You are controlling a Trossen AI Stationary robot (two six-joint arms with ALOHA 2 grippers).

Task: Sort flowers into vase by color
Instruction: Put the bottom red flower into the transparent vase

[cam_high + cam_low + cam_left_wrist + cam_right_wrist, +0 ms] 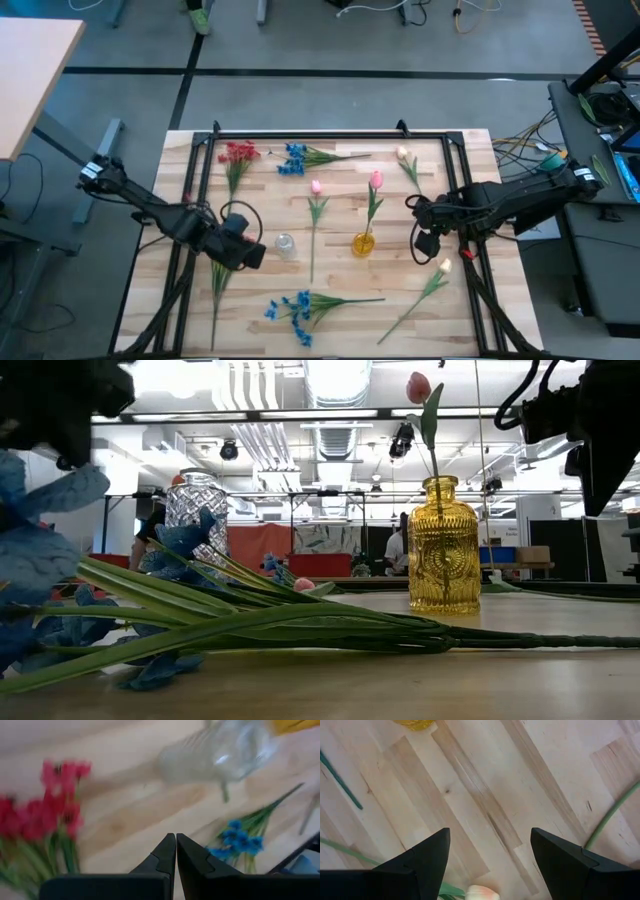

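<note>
My left gripper point(258, 250) point(176, 836) is shut and hovers just left of the clear glass vase point(285, 245) point(220, 750), holding nothing that I can see. My right gripper point(425, 240) point(490, 835) is open above bare wood, with a cream tulip bud point(482, 893) point(443, 265) just on its near side. The yellow vase point(363, 243) point(443, 545) holds one pink tulip point(375, 180) upright by its stem. Lying flat on the table are a red spray point(238, 155), two blue sprays point(292, 160) point(290, 308), a pink tulip point(316, 187) and two cream tulips point(403, 155).
A green stem point(218, 285) lies near the left gripper, its blossom end hidden under the arm. A black frame point(320, 135) edges the table. Open wood lies between the two vases and the near blue spray. People show far behind the table in the low view.
</note>
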